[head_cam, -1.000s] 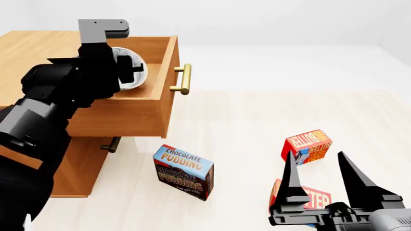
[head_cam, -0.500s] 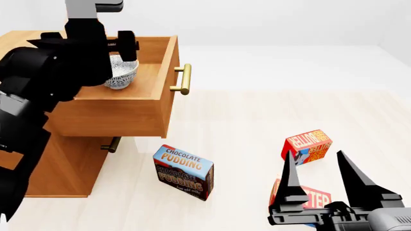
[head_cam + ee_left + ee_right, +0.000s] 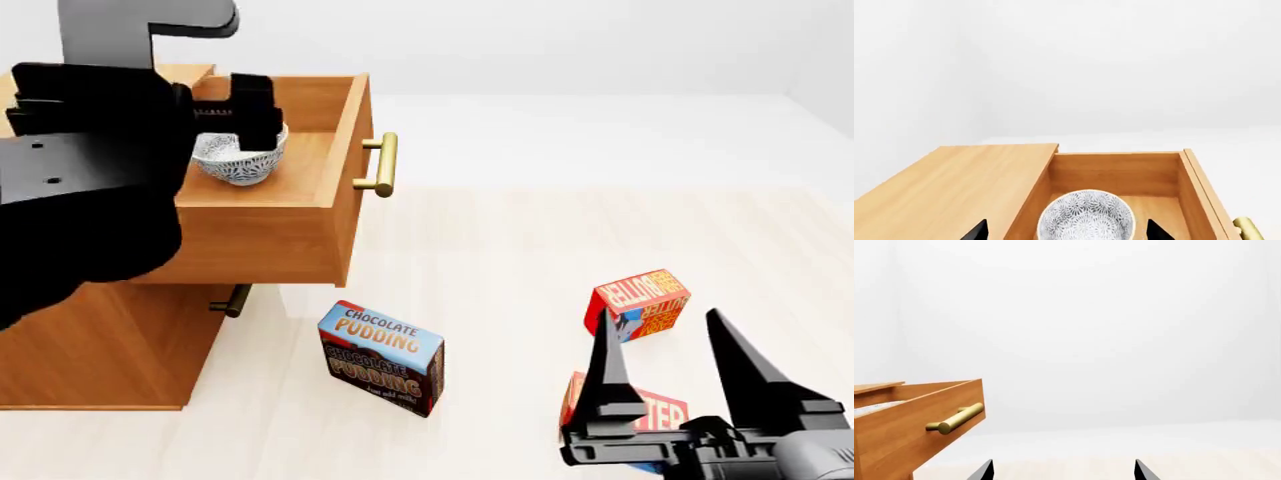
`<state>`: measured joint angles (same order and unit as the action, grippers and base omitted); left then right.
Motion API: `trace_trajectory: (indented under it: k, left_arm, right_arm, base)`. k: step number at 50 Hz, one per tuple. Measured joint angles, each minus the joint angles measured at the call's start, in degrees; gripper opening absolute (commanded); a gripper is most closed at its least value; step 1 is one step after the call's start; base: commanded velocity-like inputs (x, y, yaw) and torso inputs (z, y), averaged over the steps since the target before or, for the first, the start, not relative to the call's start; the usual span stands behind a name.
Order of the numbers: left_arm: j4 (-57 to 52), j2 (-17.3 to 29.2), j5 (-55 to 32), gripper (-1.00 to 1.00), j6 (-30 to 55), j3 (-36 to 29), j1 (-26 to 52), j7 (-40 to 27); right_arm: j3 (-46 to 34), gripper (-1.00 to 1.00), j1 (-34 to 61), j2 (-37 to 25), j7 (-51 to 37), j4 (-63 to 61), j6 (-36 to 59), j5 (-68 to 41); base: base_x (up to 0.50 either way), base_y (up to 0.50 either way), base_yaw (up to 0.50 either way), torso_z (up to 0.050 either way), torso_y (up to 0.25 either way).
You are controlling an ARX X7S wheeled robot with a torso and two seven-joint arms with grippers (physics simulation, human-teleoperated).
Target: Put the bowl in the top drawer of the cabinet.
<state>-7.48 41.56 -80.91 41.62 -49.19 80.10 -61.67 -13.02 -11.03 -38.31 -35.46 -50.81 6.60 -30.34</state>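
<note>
The bowl (image 3: pixel 242 157), white with a fine grey-blue floral pattern, stands upright inside the pulled-out top drawer (image 3: pixel 334 190) of the wooden cabinet (image 3: pixel 94 350). In the left wrist view the bowl (image 3: pixel 1085 218) lies on the drawer floor (image 3: pixel 1154 205), below and between my left gripper's (image 3: pixel 1066 231) wide-apart fingertips. The left gripper is open and holds nothing, hovering over the bowl without touching it. My right gripper (image 3: pixel 662 322) hangs open and empty low at the right, over the floor.
A brass handle (image 3: pixel 384 165) sticks out from the open drawer's front, and the lower drawer's handle (image 3: pixel 234 300) shows beneath it. On the floor stand a chocolate pudding box (image 3: pixel 380 358) and two red boxes (image 3: pixel 638 305) (image 3: pixel 641 412), the nearer one under the right gripper.
The left gripper has let go of the bowl and lifted up and back. The bowl, tilted in the gripper a second ago, now rests upright in the drawer. The right arm barely moved.
</note>
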Motion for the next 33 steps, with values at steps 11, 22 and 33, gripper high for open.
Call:
trace_trajectory:
  k: [11,22,33]
  left_arm:
    - [-31.71,16.10,8.60,1.00,-9.22,0.51,-16.23,-8.96]
    - [-45.51,29.07,36.47,1.00,-28.72,-25.06,-18.74,-17.11]
    - [-49.26,32.25,61.30,1.00,-39.23,-41.38,-23.52,-23.92]
  right_arm:
    - [0.43,1.00,0.34,-0.72,-1.64,-2.36,1.36,-0.16]
    - [0.08,1.00,0.56,-0.91,-3.25,-4.22,2.49,1.04]
    - [-1.33,1.00,0.24,-0.48,-4.01,-4.59,2.54,3.85]
  base:
    - [0.00,0.00,0.00,0.000,0.000]
    - [0.00,0.00,0.00,0.000,0.000]
    - [0.00,0.00,0.00,0.000,0.000]
